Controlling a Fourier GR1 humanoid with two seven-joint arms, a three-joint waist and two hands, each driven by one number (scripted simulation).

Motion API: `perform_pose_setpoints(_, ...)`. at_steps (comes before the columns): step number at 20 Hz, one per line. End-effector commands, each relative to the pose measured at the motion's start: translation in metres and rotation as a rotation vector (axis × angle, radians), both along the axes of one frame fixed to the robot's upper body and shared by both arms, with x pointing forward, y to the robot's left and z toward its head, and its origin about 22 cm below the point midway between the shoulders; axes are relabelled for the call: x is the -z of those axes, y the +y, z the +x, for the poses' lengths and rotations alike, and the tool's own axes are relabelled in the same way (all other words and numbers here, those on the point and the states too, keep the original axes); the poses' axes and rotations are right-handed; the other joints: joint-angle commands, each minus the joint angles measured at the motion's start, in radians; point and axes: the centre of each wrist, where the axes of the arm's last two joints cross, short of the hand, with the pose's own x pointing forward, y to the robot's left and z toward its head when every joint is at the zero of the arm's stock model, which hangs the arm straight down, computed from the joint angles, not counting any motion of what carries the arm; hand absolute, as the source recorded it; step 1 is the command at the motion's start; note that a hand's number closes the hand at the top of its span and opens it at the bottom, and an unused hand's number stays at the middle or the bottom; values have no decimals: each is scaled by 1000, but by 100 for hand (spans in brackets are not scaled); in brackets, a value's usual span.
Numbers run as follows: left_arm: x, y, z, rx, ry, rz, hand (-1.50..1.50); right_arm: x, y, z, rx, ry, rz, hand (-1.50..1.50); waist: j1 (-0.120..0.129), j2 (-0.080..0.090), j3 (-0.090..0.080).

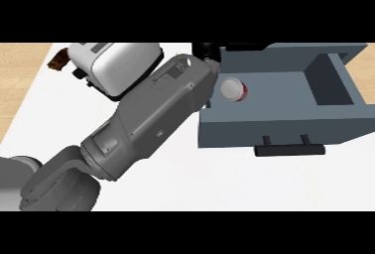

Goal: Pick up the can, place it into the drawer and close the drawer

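The can (233, 90), silver-topped with a red side, sits inside the open grey-blue drawer (337, 116), close to its left wall. The drawer's black handle (289, 149) faces the near side. My left forearm (157, 109) reaches diagonally from the lower left up to the drawer's left rear corner. Only a small black part of my left hand (207, 48) shows past the wrist, just beyond that corner and apart from the can. The rest of it is cut off by the top edge of my view. My right hand is out of view.
A white toaster (121, 62) stands at the back left, right beside my forearm, with a brown item (58, 59) at its far left side. The white counter (242, 181) stretches out in front of the drawer; wooden floor shows at the left edge.
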Motion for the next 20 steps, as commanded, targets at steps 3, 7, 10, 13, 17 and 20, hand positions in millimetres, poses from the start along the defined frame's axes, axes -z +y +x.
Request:
perform_pose_setpoints(3,-3,0,2,21,19,-5,-150,7,36,40,18,-15,-169,-150,19,-2,0)
perform_pose_setpoints(7,-11,4,4,0,47,-13,-150,16,44,72,43,-33,-218,-150,30,-10,0)
perform_pose_setpoints(10,-2,7,-2,3,37,17,-150,24,63,93,61,-40,-318,-150,52,-17,-1)
perform_pose_setpoints(13,-13,20,6,-13,46,7,-150,22,70,118,42,-32,-400,-150,49,-15,-1)
perform_pose_setpoints(17,-20,45,14,-21,20,9,-150,49,97,150,25,-20,-501,-150,59,-13,-1)
perform_pose_setpoints(20,-31,47,15,-34,42,17,-150,66,108,165,14,12,-617,-150,57,-14,0)
